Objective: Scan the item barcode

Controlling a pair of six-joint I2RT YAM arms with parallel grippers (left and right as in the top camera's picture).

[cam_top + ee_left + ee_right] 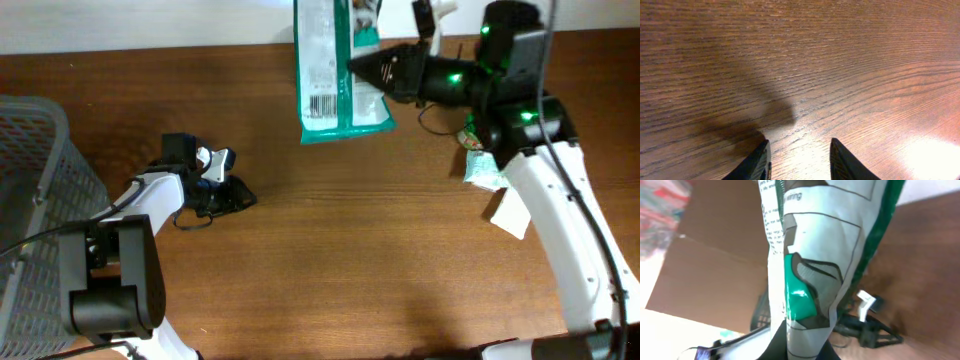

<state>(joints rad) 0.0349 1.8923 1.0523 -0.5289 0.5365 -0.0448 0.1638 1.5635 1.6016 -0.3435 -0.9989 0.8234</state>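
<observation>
The green pouch (320, 60) is cut off at the overhead's top edge, print illegible.

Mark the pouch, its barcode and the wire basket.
pouch (318, 50), overhead view, white back panel
barcode (322, 104), overhead view, middle of the bars
wire basket (45, 150), overhead view, mesh side wall

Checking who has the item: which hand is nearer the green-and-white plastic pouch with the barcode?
Right. The right hand is shut on the edge of the green-and-white plastic pouch. The left hand is open, holds nothing, and sits well apart from it, toward the near left.
</observation>
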